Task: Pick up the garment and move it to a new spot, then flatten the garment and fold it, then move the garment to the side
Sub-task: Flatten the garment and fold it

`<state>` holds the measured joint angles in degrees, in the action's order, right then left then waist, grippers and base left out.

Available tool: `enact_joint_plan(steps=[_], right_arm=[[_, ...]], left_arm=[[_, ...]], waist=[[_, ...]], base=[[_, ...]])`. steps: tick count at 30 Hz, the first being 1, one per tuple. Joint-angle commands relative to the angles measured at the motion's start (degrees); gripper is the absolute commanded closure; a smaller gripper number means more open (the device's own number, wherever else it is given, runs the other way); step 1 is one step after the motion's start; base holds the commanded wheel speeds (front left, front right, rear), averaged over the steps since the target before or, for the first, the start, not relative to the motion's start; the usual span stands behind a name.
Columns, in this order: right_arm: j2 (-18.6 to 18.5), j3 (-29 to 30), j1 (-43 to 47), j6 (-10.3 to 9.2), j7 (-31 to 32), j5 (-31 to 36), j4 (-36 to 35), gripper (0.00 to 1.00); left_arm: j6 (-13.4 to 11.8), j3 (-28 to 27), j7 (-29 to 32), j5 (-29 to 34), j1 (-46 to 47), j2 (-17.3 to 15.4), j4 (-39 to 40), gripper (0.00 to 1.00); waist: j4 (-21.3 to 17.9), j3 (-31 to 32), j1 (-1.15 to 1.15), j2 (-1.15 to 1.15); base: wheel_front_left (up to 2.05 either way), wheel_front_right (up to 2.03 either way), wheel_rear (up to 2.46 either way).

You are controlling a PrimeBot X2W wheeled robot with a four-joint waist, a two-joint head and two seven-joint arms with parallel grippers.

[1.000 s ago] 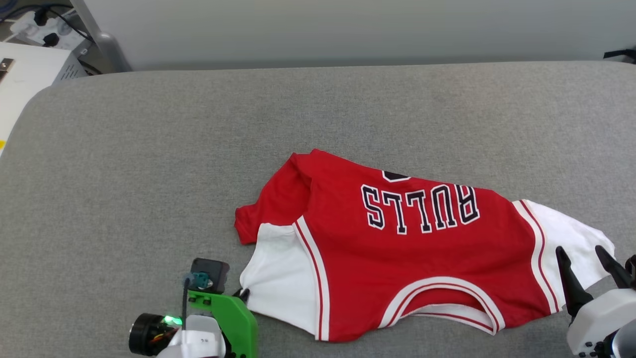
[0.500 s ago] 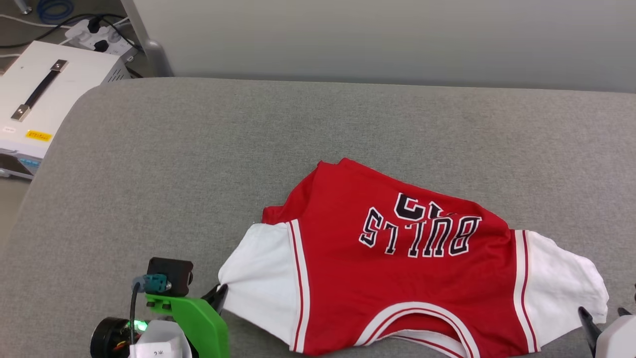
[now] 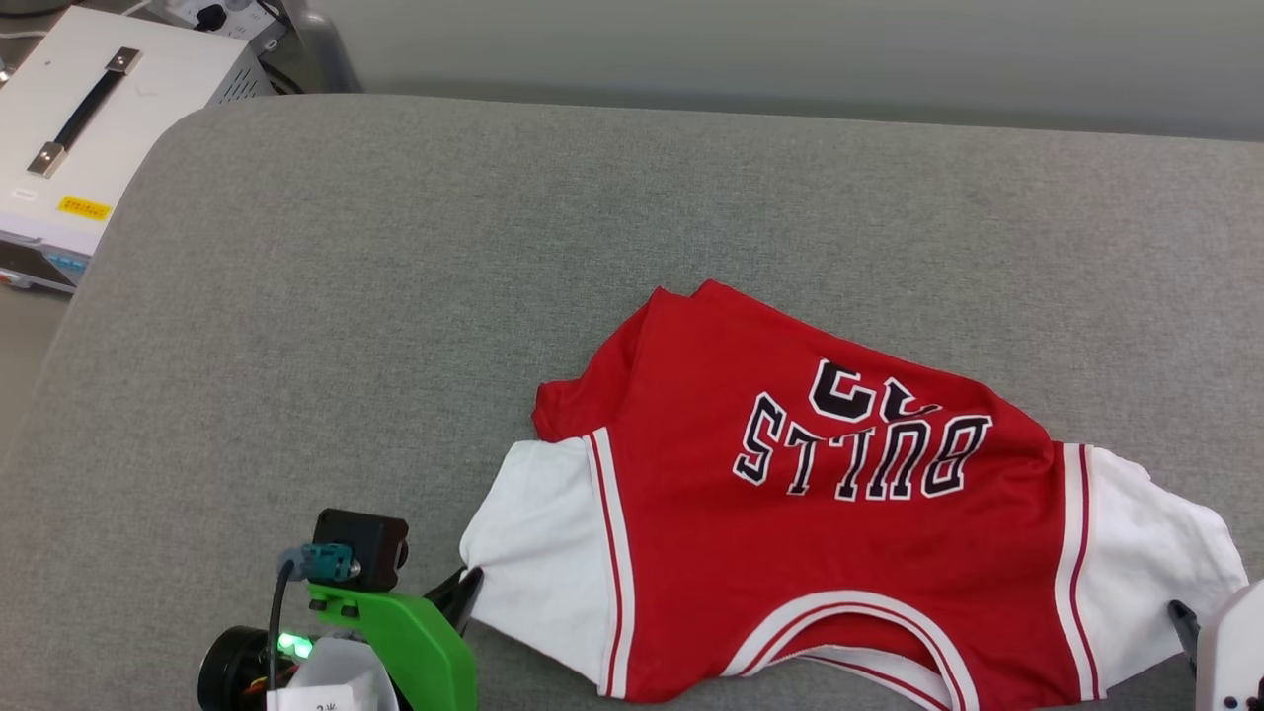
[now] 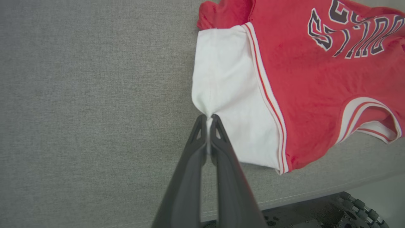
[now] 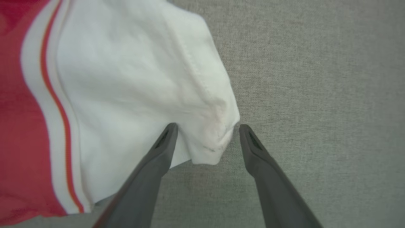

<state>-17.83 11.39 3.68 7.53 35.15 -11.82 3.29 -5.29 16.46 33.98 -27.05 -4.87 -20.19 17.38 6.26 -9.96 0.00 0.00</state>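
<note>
Shirt (image 3: 839,553): rumpled, lettering up. Left tool (image 4: 208,117) pinched on one sleeve, likely for spreading. Right tool (image 5: 208,126) wide, straddling the other sleeve's corner.

My left gripper (image 4: 208,119): two long dark fingers (image 4: 193,158) pressed together at the tips, pinching the white sleeve edge of the red soft-fabric T-shirt (image 4: 316,88). A green wrist bracket (image 3: 415,642) carries a small black camera block (image 3: 360,548) behind it. My right gripper (image 5: 207,128): fingers spread wide apart, tips level, straddling the other sleeve's corner without closing on it. Its pale wrist housing (image 3: 1234,652) sits at the head view's lower right.
</note>
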Motion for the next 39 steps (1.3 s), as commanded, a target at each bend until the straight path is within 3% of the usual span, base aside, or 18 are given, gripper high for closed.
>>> enact_joint_plan(steps=[1,5,6,7,8,15,23,30,39], right_arm=[[-0.33,-0.39,-1.20,-0.04,0.23,0.50,0.87,0.00],[-0.21,-1.13,-1.66,-0.04,0.86,0.26,3.72,0.00],[-0.15,-1.26,-1.68,-0.04,1.02,0.11,4.28,0.50],[-0.05,-1.38,-1.79,-0.04,0.97,-0.09,4.81,0.93],[-0.03,-1.49,-1.90,-0.04,0.77,-0.22,5.20,1.00],[-1.02,-1.50,-2.11,-0.04,-1.34,-1.78,4.04,1.00],[-5.53,-2.19,-4.23,-0.04,0.31,-11.75,-4.33,1.00],[-8.94,-0.96,-11.99,-0.04,6.18,-19.64,-12.91,1.00],[-9.82,0.14,-24.56,-0.04,10.69,-21.47,-16.22,1.00]], left_arm=[[0.09,0.09,0.30,0.09,0.96,-0.36,0.25,1.00],[0.16,0.36,0.54,0.10,1.34,-0.48,0.36,1.00],[0.17,0.41,0.56,0.06,1.39,-0.47,0.35,1.00],[0.15,0.44,0.57,-0.02,1.44,-0.43,0.30,1.00],[0.11,0.41,0.54,-0.13,1.45,-0.39,0.22,1.00],[-0.38,-1.19,-1.38,-0.15,1.36,-0.87,0.51,1.00],[0.90,-3.65,-2.83,0.56,4.34,-3.91,2.80,1.00],[2.13,-7.58,-3.12,1.43,9.29,-8.32,6.15,1.00],[4.43,-12.59,-1.42,-1.23,18.87,-12.88,10.30,1.00]], waist=[[0.55,-0.70,0.00,0.00],[0.97,-1.23,0.00,0.00],[1.05,-1.28,0.00,0.00],[1.11,-1.27,0.00,0.00],[1.14,-1.18,0.00,0.00],[0.48,1.71,0.00,0.00],[-1.42,6.49,0.00,0.00],[-3.73,9.78,0.00,0.00],[-6.20,10.93,0.00,0.00]], base=[[0.00,0.00,0.00],[0.00,0.00,0.00],[0.00,0.00,0.00],[0.00,0.00,0.00],[0.00,0.00,0.00],[0.00,0.00,0.00],[0.00,0.00,0.00],[0.00,0.00,0.00],[0.00,0.00,0.00]])
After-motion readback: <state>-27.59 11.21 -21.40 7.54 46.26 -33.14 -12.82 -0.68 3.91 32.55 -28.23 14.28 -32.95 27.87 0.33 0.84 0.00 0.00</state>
